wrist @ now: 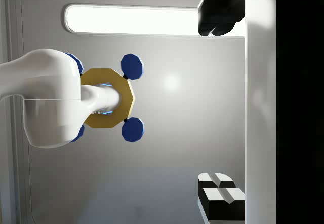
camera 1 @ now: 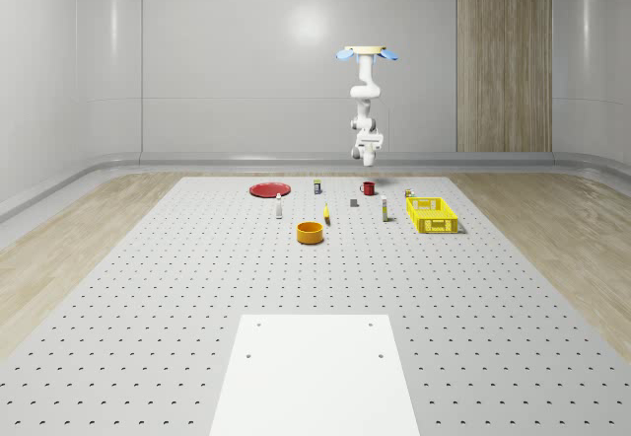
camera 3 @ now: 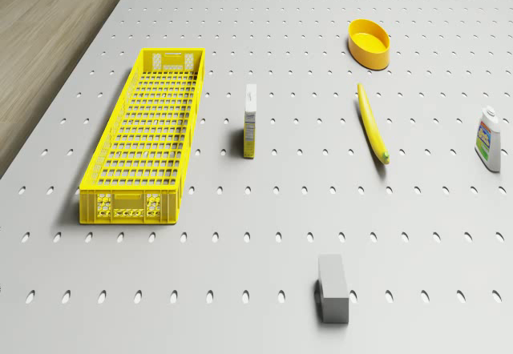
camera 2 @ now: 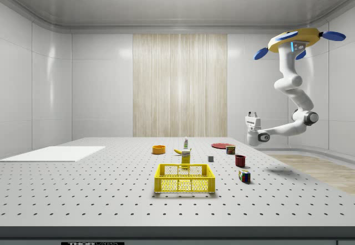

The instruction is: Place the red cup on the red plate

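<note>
Pale walls and a wood-panelled strip enclose a wide perforated worktop [camera 1: 197, 288], with a white sheet [camera 1: 314, 375] lying at its near end in the whole-scene view. We see the drone [camera 1: 367, 53] hovering high over the far part of the worktop, its arm hanging down and bending so that the gripper [camera 2: 253, 115] points upward, level with the elbow and well above everything on the surface. In the wrist view the jaws stand wide apart, holding nothing, with the drone's underside between them in the distance. The red cup [camera 1: 368, 188] stands upright on the worktop almost beneath the arm, and the red plate [camera 1: 267, 190] lies flat well apart from it toward the whole-scene view's left. Between and around them we make out a small can [camera 1: 317, 187], a grey block [camera 3: 333, 288], a white bottle [camera 3: 488, 138], a banana [camera 3: 373, 122], an orange bowl [camera 3: 369, 43], an upright carton [camera 3: 250, 120] and a long yellow crate [camera 3: 144, 138]. A small multicoloured cube [camera 2: 244, 175], possibly a puzzle cube, sits just beside the cup in the side view. Nothing rests on the plate or directly against the cup.
</note>
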